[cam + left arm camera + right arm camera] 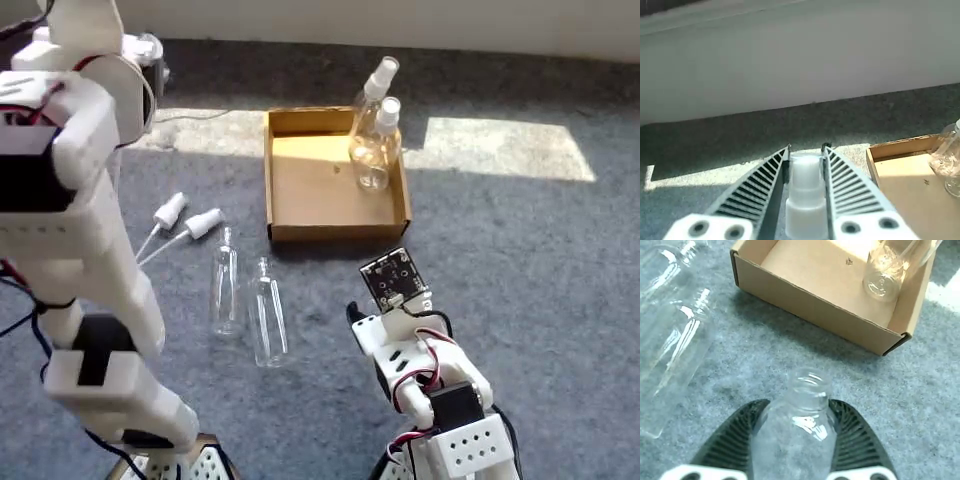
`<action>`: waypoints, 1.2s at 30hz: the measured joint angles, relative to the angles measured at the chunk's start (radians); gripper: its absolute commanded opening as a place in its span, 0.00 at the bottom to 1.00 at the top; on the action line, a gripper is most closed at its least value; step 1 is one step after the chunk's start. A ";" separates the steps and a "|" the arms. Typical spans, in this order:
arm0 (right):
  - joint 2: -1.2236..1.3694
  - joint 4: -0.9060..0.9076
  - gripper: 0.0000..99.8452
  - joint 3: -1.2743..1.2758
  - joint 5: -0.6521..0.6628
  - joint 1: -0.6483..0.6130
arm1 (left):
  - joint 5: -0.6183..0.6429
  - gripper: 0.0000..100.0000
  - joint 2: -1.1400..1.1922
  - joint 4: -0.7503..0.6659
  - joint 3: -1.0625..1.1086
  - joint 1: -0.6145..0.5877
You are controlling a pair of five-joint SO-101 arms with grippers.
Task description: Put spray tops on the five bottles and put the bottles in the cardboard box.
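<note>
So far two capped bottles point(372, 150) sit in the box point(290, 232); left claw point(806, 148) is clamped on a top point(804, 195), right claw point(800, 404) on an open bottle point(795, 445), not yet joined; two bare bottles point(225, 280) and two loose tops point(203, 222) lie on the tabletop point(520, 280) beside the box.

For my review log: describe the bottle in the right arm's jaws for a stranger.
Above the grey carpet, just outside the brown cardboard box's near wall, sits the right gripper. Its black jaws clamp a clear plastic bottle with a bare threaded neck. Two other topless bottles lie loose nearby; the two boxed bottles wear white spray tops.
</note>
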 measured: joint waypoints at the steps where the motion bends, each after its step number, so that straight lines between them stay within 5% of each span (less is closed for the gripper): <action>1: 0.000 -0.002 0.01 0.000 0.000 -0.015 | 0.006 0.00 -0.074 0.000 0.083 0.008; 9: 0.000 -0.307 0.01 0.000 0.000 -0.186 | 0.020 0.00 -0.661 -0.060 0.729 0.229; 20: 0.000 -0.594 0.01 0.066 -0.081 -0.330 | 0.155 0.00 -1.146 -0.707 1.481 0.295; 26: 0.000 -0.657 0.01 0.137 -0.066 -0.331 | 0.157 0.00 -1.201 -0.979 1.614 0.445; 36: 0.000 -0.658 0.01 0.143 -0.063 -0.331 | 0.157 0.00 -1.111 -1.034 1.619 0.600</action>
